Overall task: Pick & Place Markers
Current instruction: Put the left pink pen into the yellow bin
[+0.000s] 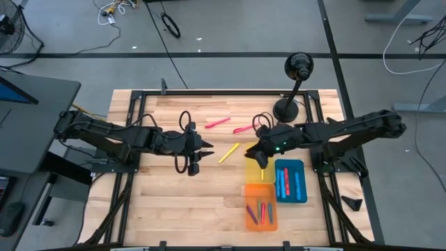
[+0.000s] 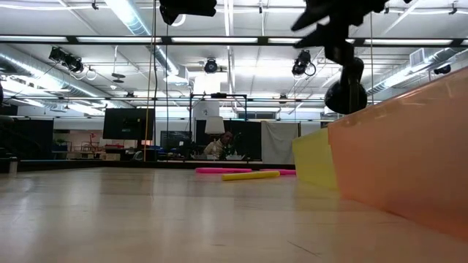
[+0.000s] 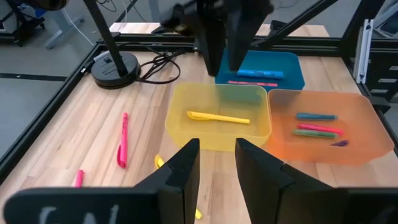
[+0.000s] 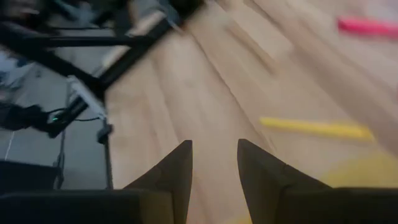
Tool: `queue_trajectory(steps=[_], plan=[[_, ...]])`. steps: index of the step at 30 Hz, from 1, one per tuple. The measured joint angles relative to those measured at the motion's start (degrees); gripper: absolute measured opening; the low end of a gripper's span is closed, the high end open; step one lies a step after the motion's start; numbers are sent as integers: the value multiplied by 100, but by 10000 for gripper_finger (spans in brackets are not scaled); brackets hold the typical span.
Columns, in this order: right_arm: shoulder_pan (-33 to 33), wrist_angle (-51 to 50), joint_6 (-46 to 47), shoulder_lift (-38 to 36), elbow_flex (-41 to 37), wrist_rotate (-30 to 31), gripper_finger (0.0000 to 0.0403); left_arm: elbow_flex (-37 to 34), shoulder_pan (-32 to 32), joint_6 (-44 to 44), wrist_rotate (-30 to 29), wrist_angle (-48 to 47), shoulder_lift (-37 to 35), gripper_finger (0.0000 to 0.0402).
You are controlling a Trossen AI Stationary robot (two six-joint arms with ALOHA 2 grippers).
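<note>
Right gripper point(image 1: 261, 162) is moving over the yellow tray point(image 1: 258, 174), jaws narrowly parted, empty. Left gripper point(image 3: 216, 163) is waiting, jaws narrowly parted, empty. Yellow marker point(image 1: 228, 153) is lying just beside the right gripper, pink markers point(image 1: 217, 123) beyond. Risk: marker being rolled away by a narrow approach.

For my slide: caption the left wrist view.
Left hand, open and empty, faces a yellow tray holding one yellow marker.
</note>
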Motion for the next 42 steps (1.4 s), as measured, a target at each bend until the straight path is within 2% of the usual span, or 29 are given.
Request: queue_trajectory(steps=[9, 13, 17, 27, 32, 42], plan=[[0, 1512, -1456, -61, 0, -67, 126, 0, 0, -485, 3, 39, 0, 108], [-4, 1961, -1692, -61, 0, -67, 126, 0, 39, -1012, 11, 28, 0, 108], [-4, 2093, -1764, -61, 0, -65, 126, 0, 44, -1010, 22, 24, 0, 114], [-4, 2089, -1746, -61, 0, -65, 126, 0, 184, -1012, -90, -321, 0, 210], [-4, 2093, -1511, -61, 0, -65, 126, 0, 629, -1011, 564, -605, 0, 242], [-4, 2098, -1288, -61, 0, -65, 126, 0, 1971, -496, 1562, -1012, 50, 239]])
